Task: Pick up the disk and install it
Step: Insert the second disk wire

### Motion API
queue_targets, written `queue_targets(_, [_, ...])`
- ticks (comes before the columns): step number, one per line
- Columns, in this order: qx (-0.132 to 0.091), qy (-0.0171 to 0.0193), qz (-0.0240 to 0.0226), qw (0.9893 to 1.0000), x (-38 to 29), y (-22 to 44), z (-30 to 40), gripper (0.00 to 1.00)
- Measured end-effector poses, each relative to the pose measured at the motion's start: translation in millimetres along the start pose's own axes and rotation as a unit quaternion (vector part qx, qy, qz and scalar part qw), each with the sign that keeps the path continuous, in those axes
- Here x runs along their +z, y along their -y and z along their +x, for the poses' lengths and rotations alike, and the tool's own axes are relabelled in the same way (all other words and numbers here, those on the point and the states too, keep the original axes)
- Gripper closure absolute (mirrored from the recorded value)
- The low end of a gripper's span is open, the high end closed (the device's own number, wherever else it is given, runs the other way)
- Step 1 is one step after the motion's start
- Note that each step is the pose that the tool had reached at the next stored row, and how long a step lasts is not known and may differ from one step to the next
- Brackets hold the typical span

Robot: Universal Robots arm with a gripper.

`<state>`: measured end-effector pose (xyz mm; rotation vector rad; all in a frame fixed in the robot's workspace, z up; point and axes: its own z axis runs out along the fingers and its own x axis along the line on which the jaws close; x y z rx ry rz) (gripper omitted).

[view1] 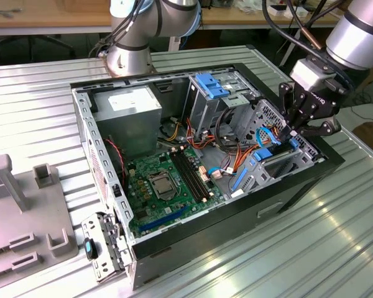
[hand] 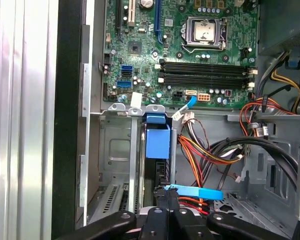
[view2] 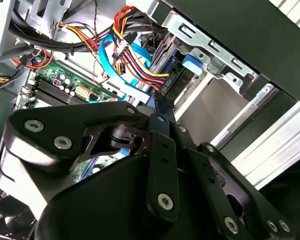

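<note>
Ribbed silver metal forms the worktop (view1: 336, 248), and on it lies an open black computer case (view1: 236, 214) with its side panel off, so its insides face upward. Seen in the exterior view, a green motherboard (view1: 168, 183) covers the case floor, a grey power supply box (view1: 127, 115) sits toward the far corner, and a tall metal drive cage (view1: 214, 99) topped by a blue plastic bracket (view1: 212, 84) stands at the back. Bundles of red, orange and yellow wires (view1: 230, 152) run between them. On the exterior view's left, a grey plastic fixture (view1: 18, 217) with upright posts rests on the worktop beside the case. The robot arm (view1: 360, 31) reaches in from the exterior view's right, and its black hand (view1: 293, 133) hangs over the drive bay (view1: 286, 162) at the right end of the case. The disk (hand: 157, 150) (a dark drive framed by a bright blue carrier) stands on edge inside that bay, seated in a slot between metal rails, with its blue end tab toward the motherboard. In both wrist views the hand's fingers (view2: 160, 117) are drawn close together, pinched on the disk's near edge just beside a thin blue cable (hand: 192, 192) that crosses there.
</note>
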<state>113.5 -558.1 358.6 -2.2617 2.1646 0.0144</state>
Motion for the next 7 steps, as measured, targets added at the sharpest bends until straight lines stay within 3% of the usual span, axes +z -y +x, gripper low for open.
queue_targets(7, [0.000, 0.0000, 0.0000, 1.0000, -0.1, 0.0, 0.0, 0.89])
